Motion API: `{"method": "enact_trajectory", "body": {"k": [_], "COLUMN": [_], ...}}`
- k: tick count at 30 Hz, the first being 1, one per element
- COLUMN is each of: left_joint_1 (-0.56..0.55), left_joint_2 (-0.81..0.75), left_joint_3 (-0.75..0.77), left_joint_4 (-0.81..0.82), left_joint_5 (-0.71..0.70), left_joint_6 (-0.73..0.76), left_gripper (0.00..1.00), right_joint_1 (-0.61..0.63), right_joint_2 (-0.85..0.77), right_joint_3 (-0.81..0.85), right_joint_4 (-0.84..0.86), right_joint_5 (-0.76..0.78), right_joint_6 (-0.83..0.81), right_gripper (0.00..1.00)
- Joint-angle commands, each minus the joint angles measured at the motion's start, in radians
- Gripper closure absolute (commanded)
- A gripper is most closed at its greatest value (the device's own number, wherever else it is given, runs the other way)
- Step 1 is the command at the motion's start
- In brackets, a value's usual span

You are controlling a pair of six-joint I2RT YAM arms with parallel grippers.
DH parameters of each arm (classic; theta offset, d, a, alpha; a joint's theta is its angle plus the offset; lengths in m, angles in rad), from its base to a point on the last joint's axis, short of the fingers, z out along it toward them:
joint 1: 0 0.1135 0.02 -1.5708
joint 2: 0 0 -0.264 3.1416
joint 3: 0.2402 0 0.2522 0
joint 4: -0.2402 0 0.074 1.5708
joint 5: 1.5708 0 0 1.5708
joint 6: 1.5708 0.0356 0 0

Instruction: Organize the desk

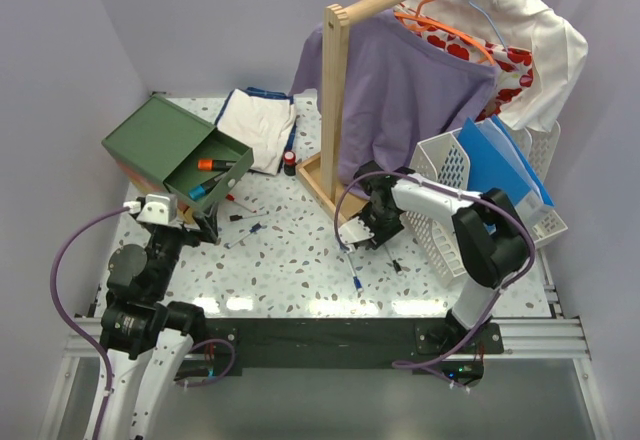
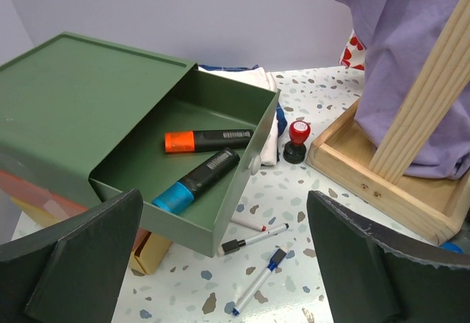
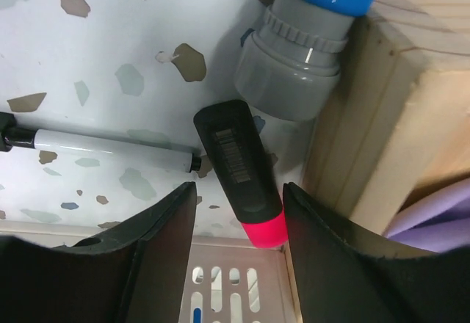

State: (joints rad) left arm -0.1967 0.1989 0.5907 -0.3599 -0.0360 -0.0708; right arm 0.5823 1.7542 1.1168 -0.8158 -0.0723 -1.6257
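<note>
Right gripper: jaws parted, straddling pink highlighter, not clamped | pink highlighter: lies flat on desk, just beside wooden rack base | handling, judged: light, rigid, smooth plastic, may skid on gloss; pinch mid-barrel | left gripper: spread, empty.

The right tool has its fingers spread, and a black marker with a pink cap lies between them (touching neither, as far as shows). Beyond the tips sits a grey-and-blue cylinder. Left of the marker a white pen lies on the speckled counter, and to the right stands a wooden frame.
</note>
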Motion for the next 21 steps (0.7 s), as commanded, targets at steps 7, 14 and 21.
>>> {"method": "enact_trajectory", "body": {"k": [7,14,21], "left_joint_1": [0.005,0.005,0.005], "left_joint_2": [-0.004,-0.010,-0.013], "left_joint_3": [-0.006,-0.009,-0.006], "left_joint_4": [0.035,0.035,0.035], "left_joint_5": [-0.002,-0.004,-0.004], "left_joint_6": [-0.021,-0.023,-0.026], "left_gripper": [0.00,0.00,0.00], "right_joint_1": [-0.001,0.001,0.002], "right_joint_2": [0.063,0.096,-0.014], "right_joint_3": [-0.015,-0.008,-0.028], "right_joint_4": [0.067,0.007,0.000], "right_joint_5": [0.034,0.006,-0.036], "right_joint_6": [-0.080,-0.022,0.116], "right_gripper": [0.55,0.78,0.97]}}
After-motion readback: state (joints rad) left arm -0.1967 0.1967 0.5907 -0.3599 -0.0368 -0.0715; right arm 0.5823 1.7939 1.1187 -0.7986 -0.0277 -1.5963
